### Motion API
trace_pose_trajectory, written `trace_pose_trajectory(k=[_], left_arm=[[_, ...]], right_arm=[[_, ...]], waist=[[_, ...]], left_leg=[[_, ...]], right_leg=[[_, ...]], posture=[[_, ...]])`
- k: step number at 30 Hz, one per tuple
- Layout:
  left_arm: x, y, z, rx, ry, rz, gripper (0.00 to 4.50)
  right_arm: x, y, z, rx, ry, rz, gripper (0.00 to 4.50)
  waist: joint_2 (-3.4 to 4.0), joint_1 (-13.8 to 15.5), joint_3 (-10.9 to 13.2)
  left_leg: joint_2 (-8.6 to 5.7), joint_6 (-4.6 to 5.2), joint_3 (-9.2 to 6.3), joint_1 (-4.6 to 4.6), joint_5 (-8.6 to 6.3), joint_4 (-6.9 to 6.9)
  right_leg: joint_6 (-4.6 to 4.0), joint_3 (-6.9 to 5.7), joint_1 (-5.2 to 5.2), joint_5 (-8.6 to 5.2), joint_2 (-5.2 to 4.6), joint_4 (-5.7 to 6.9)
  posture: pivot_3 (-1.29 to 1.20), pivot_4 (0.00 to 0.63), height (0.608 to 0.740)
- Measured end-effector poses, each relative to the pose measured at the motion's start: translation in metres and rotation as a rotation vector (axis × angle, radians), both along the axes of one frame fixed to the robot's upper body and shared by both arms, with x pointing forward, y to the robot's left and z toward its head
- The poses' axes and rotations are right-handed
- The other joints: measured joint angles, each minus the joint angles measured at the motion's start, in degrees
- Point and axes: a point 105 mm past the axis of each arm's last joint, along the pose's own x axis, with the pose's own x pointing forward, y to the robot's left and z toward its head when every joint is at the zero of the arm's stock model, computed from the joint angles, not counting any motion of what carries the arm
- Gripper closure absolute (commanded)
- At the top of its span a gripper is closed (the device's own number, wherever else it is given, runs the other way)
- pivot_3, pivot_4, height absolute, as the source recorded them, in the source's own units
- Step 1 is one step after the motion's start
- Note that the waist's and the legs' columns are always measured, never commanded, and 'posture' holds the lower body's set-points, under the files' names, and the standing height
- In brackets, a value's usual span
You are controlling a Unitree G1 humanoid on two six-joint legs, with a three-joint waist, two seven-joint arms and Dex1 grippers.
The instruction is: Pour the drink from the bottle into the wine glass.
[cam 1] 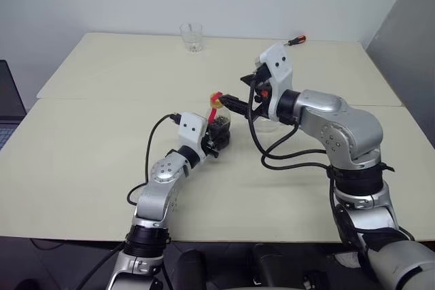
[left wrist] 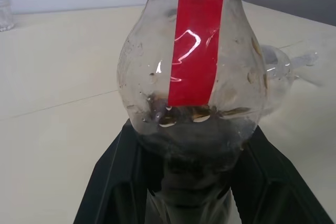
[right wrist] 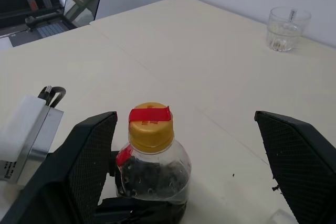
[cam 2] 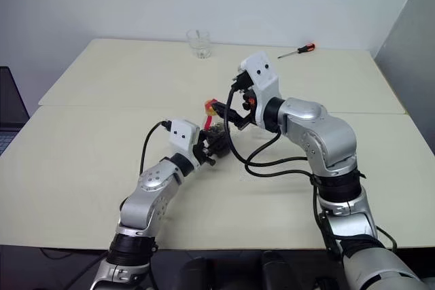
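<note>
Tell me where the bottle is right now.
The bottle stands mid-table in the head views, gripped low by the left gripper, with the right gripper open around its yellow cap. The tumbler sits far behind it.

Bright, even, diffuse light from above in all views, with only soft, faint shadows on the pale bench [cam 1: 81, 168]. Sharp white glare streaks on the red label of the bottle [left wrist: 194, 51] in the left wrist view, small highlights on the clear plastic, and the far background there soft and out of focus. Very close black fingers [right wrist: 79, 171] of the right claw [right wrist: 191, 169] slightly blurred in the right wrist view; tumbler [right wrist: 286, 29] reasonably sharp.
</note>
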Motion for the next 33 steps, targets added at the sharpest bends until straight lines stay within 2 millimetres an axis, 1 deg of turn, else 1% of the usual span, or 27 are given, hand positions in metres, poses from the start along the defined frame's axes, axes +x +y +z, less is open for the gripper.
trace_pose_trajectory(k=[3,8,11,13,14,19,20,29,33], left_arm=[[0.0,-0.001,0.001,-0.001,-0.007,-0.005,2.81],[-0.001,-0.004,0.002,-0.007,-0.017,-0.019,2.81],[-0.002,-0.005,0.0,-0.028,0.006,-0.016,2.82],[-0.001,-0.003,-0.001,-0.035,0.019,-0.007,2.1],[0.0,-0.002,-0.001,-0.041,0.021,0.003,1.86],[0.002,0.005,0.001,-0.044,0.015,0.029,0.24],[0.002,0.005,0.001,-0.038,0.013,0.033,0.04],[0.003,0.005,0.002,0.0,0.002,0.035,0.04],[0.006,-0.001,0.004,0.01,-0.004,0.004,0.04]], right_arm=[[0.0,0.002,-0.001,0.003,0.01,0.001,0.0],[-0.005,0.012,-0.003,0.023,0.034,0.04,0.0],[-0.005,0.012,-0.003,0.027,0.037,0.044,0.0],[-0.005,0.012,-0.003,0.026,0.036,0.043,0.0],[-0.005,0.011,-0.003,0.025,0.036,0.042,0.0],[-0.004,0.009,-0.003,0.023,0.032,0.036,0.0],[-0.003,0.009,-0.003,0.023,0.031,0.035,0.0],[-0.001,0.008,-0.002,0.027,0.02,0.032,0.0],[-0.001,0.009,-0.002,0.026,0.018,0.034,0.0]], waist=[[0.0,0.0,0.0],[0.0,-0.07,0.0],[0.0,-0.11,0.0],[0.0,-0.17,0.0],[0.0,-0.18,0.0],[0.0,-0.21,0.0],[0.0,-0.22,0.0],[0.0,-0.22,0.0],[0.0,-0.22,0.0]], left_leg=[[0.0,0.0,0.0,0.0,0.0,0.0],[0.02,0.0,-0.02,-0.01,0.0,-0.02],[0.01,0.0,0.0,-0.01,0.0,-0.01],[0.01,0.0,-0.01,-0.01,0.0,-0.01],[0.01,0.0,-0.01,0.0,0.0,-0.01],[0.02,0.0,-0.02,0.0,0.0,-0.01],[0.02,0.0,-0.01,0.01,0.0,-0.01],[0.02,0.0,-0.01,0.01,0.0,-0.02],[0.01,0.0,-0.01,0.0,0.0,-0.01]], right_leg=[[0.0,0.0,-0.01,0.0,0.0,0.0],[-0.01,0.01,-0.01,0.0,0.02,-0.02],[0.0,0.0,-0.01,0.0,0.01,-0.02],[0.03,0.0,-0.01,-0.02,0.01,-0.02],[0.03,0.0,-0.01,-0.02,0.01,-0.01],[0.03,0.0,0.0,-0.02,0.02,-0.01],[0.03,0.0,0.0,-0.02,0.02,-0.01],[0.03,0.01,0.0,-0.02,0.02,-0.02],[0.05,0.0,0.0,-0.03,0.02,-0.02]], posture=[[0.0,0.15,0.74],[0.0,0.15,0.74],[0.0,0.15,0.74],[0.0,0.15,0.74],[0.0,0.15,0.74],[0.0,0.15,0.74],[0.0,0.15,0.74],[0.0,0.15,0.74],[0.0,0.15,0.74]])
